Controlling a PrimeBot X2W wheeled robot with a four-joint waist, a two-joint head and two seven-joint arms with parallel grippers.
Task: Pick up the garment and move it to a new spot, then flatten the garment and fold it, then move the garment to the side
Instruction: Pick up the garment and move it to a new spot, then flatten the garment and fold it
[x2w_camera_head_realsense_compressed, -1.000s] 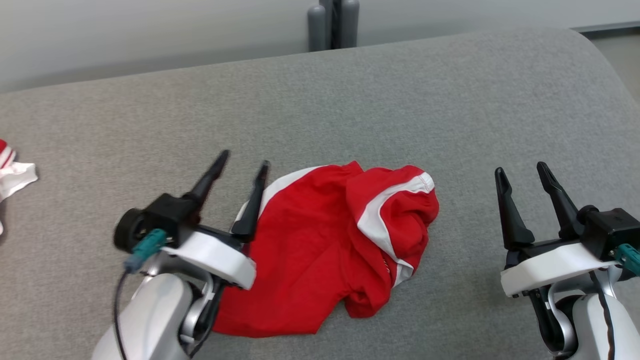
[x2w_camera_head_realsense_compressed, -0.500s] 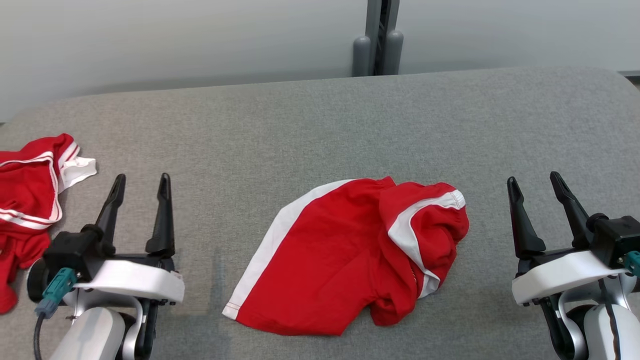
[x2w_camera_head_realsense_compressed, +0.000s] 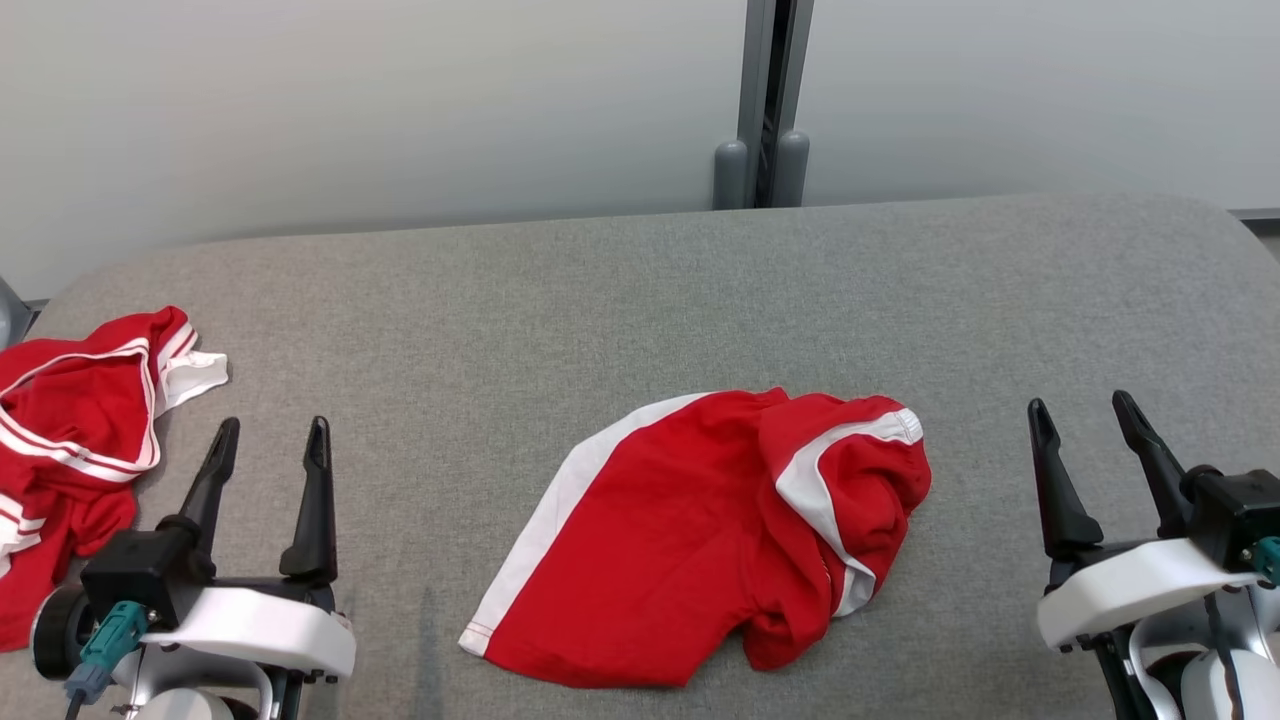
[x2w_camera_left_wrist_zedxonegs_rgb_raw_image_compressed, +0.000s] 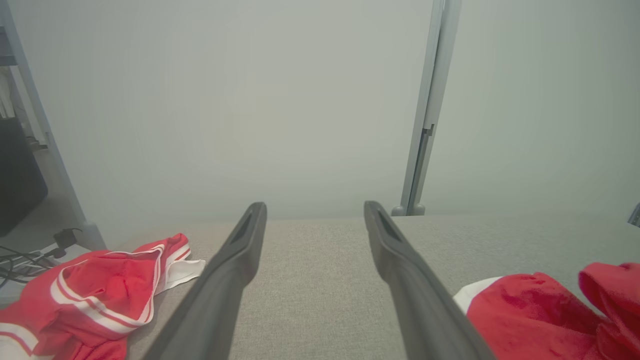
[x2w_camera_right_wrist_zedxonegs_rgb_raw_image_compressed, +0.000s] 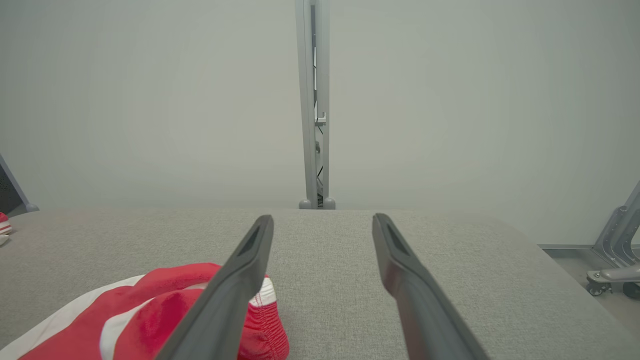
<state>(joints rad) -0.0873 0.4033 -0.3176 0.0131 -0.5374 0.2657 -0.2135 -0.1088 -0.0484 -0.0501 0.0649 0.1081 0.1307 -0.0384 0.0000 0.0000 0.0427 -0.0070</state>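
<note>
At the far left of the grey table (x2w_camera_head_realsense_compressed: 560, 290) lay a crumpled red-and-white heap (x2w_camera_head_realsense_compressed: 70, 420). Just right of it was the left gripper (x2w_camera_head_realsense_compressed: 273, 428), its two fingers spread with nothing between them, touching no cloth. In the middle of the table lay the garment (x2w_camera_head_realsense_compressed: 660, 560), red with white side stripes, its left part fairly flat and its right end bunched into folds. A grey post (x2w_camera_head_realsense_compressed: 768, 100) stood beyond the far edge. Well to the right, the right gripper (x2w_camera_head_realsense_compressed: 1078, 402) was likewise parted and empty, clear of the fabric.
</note>
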